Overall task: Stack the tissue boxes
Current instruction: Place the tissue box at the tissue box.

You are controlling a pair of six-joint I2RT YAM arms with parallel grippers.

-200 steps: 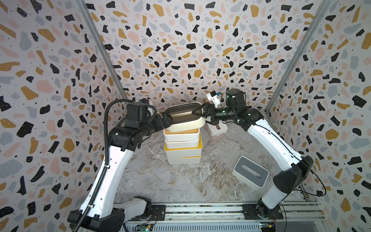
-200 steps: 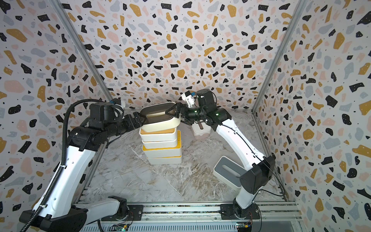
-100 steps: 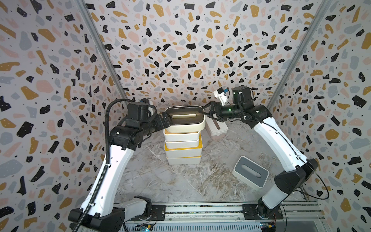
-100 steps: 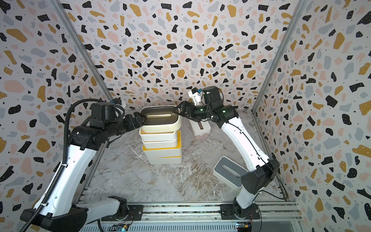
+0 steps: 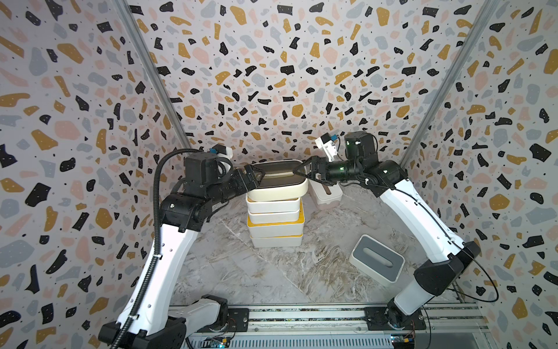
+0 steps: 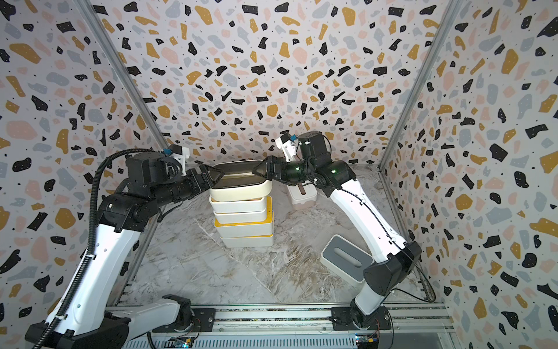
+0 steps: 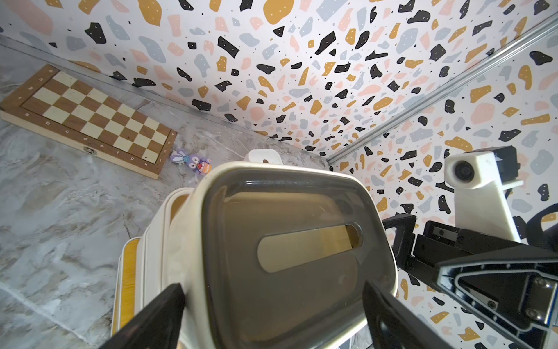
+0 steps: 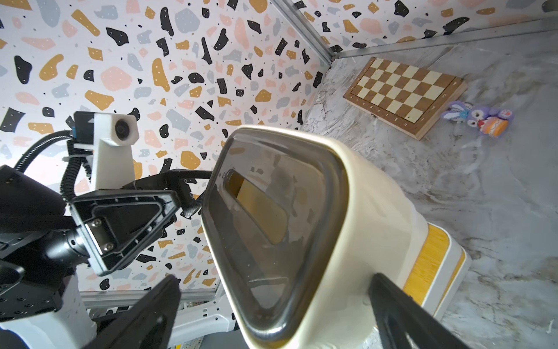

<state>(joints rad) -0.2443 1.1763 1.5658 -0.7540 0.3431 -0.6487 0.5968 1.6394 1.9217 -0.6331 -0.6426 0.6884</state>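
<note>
While both arms reach in from the 2 sides, the dark-lid box [image 5: 279, 188] sits on top of the stack [image 5: 275, 225] in the middle of the marble table [image 5: 235, 272]. That makes 5 tissue boxes piled up, and the 2 at the bottom have yellow lids. The top box sticks out a bit past the box under it. The left gripper [image 5: 259, 177] is at 1 short end of the top box with its jaws spread wide, 1 on each long side. In the left wrist view both fingers [image 7: 157, 314] sit right against the box, but I cannot tell if they squeeze it or only touch it. The right gripper [image 5: 300, 172] is at the other short end. Its jaws are wide apart too, and in the right wrist view 1 finger [image 8: 145, 311] has wall showing between it and the box, so it has hold of nothing. A grey-lid box [image 5: 377, 261] lies alone on the table near the right arm. A white box [image 5: 327, 196] stands just behind the stack, under the right arm. A chessboard [image 7: 87, 121] and a small purple toy [image 7: 190, 159] lie on the table by the wall.
</note>
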